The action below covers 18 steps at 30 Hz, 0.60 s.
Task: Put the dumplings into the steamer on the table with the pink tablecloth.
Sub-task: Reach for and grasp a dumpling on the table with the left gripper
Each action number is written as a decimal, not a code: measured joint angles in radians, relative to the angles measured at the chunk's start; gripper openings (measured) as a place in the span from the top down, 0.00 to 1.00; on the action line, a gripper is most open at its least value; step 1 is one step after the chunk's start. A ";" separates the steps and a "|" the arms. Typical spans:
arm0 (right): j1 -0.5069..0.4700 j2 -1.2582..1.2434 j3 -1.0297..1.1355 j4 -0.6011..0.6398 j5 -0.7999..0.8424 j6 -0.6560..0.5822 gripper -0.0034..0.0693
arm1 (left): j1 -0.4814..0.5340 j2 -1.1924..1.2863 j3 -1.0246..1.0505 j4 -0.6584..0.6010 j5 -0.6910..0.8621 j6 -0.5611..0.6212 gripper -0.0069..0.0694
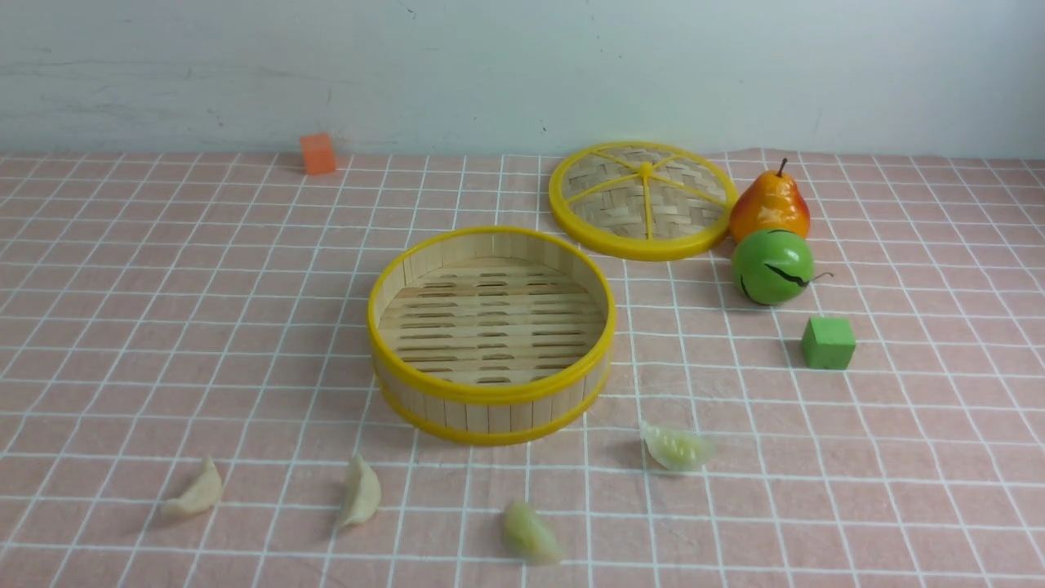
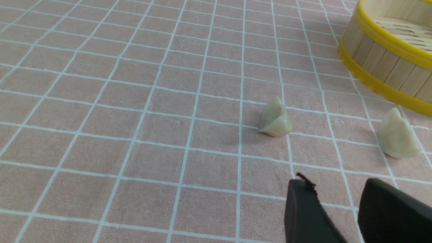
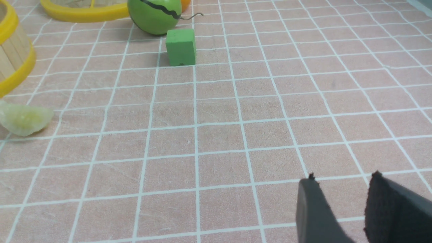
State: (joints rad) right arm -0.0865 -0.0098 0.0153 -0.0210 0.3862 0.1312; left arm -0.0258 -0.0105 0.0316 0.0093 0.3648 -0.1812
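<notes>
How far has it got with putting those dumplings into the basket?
Nothing looks done yet: the basket is empty, and its lid lies apart from it. Nothing is in hand either: the left pincer and right pincer both stand open and hold nothing. All four dumplings are left to move; they lie on the pink cloth in front of the basket.

Four dumplings (image 1: pixel 193 492) (image 1: pixel 360 491) (image 1: pixel 531 532) (image 1: pixel 677 447), one steamer (image 1: pixel 490 394), one lid (image 1: pixel 642 200), one pear (image 1: pixel 770 206), one green ball (image 1: pixel 771 266), two cubes (image 1: pixel 317 153) (image 1: pixel 828 343).

Four pale dumplings (image 1: pixel 359 490) near empty steamer (image 1: pixel 490 404)
</notes>
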 joint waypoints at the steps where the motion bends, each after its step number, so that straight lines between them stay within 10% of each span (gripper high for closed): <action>1: 0.000 0.000 0.000 0.005 0.000 0.000 0.62 | 0.000 0.000 0.000 0.000 0.000 0.000 0.60; 12: 0.000 0.000 0.000 0.071 0.000 0.003 0.62 | 0.000 0.000 0.000 -0.009 -0.013 -0.007 0.60; 18: 0.000 0.000 0.004 0.571 0.017 0.254 0.62 | 0.000 0.000 0.000 -0.538 -0.068 -0.399 0.60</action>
State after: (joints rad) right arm -0.0865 -0.0098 0.0195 0.5502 0.4033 0.3853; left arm -0.0258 -0.0105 0.0316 -0.5283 0.2968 -0.5803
